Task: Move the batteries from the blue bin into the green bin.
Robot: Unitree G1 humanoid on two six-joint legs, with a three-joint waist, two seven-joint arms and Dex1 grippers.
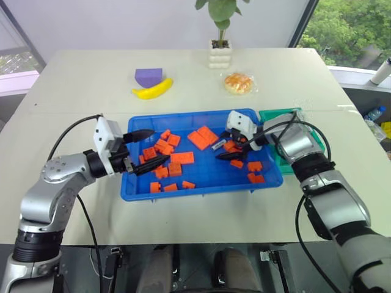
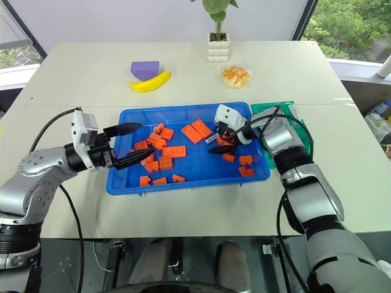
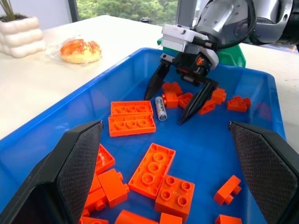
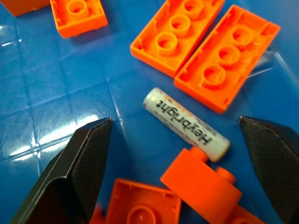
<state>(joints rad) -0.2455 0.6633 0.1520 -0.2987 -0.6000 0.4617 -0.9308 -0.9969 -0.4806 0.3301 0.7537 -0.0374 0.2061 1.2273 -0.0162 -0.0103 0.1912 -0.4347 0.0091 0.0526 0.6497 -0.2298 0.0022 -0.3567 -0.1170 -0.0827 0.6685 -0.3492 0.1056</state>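
Pale table: right tool (image 4: 173, 163), fingers spread, straddles a silvery cylindrical battery (image 4: 186, 123) unlifted in the shallow blue plastic bin (image 1: 201, 183); left tool (image 1: 149, 149) open.

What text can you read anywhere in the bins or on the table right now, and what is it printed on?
"Heybright": black lettering along the battery lying on the floor of the blue bin, between the right gripper's open jaws.
A thin line of orange print beside that word on the battery: too small to read.
Nothing readable on the orange bricks, the green bin or the wrapped bun.
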